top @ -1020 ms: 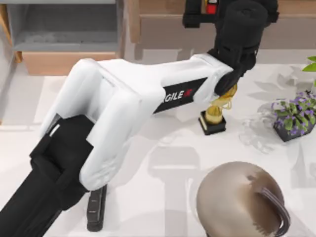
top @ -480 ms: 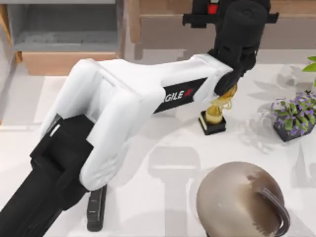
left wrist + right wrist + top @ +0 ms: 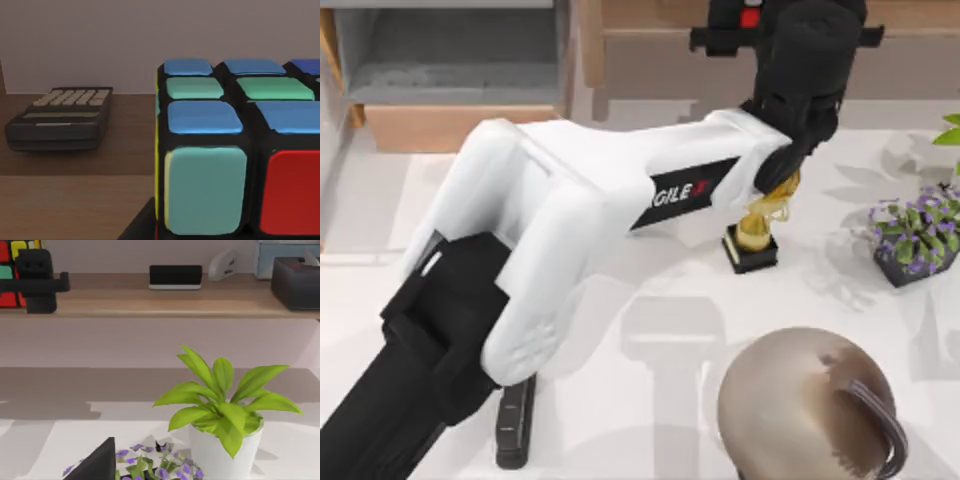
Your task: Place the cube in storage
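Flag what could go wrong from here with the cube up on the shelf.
1. The left gripper is at the cube on the wooden shelf; a loose hold could drop it on the way off the shelf.
2. The storage is at the table's far left, so the left arm must swing across; the gold trophy stands right under the arm's wrist and could be knocked over.
3. The calculator lies near the cube and could get nudged.
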Motion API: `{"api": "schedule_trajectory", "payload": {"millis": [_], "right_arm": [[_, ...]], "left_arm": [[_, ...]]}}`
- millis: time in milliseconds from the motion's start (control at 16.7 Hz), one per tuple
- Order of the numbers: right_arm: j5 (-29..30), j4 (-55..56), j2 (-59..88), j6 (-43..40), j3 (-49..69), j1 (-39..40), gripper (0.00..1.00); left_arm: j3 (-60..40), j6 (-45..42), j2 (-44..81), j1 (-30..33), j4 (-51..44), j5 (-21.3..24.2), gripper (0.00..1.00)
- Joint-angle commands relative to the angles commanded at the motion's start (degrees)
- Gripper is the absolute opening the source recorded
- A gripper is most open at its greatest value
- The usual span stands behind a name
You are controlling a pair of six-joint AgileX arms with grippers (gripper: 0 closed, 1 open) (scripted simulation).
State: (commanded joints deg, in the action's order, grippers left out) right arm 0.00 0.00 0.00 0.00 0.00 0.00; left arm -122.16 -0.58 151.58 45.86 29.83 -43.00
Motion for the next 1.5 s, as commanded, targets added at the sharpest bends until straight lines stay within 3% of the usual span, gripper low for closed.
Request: {"api": "schedule_trajectory", "payload": {"millis": [1260,1500], "right_arm": [[0.00,0.00,0.00,0.00,0.00,0.00,1.00],[0.00,0.00,0.00,0.00,0.00,0.00,1.00]], "left_arm": [[5.92,-0.30,-5.50,1.32,0.59,-1.44,0.00],[6.99,-0.18,-8.96,2.35,-4.72,-0.78,0.00]]}}
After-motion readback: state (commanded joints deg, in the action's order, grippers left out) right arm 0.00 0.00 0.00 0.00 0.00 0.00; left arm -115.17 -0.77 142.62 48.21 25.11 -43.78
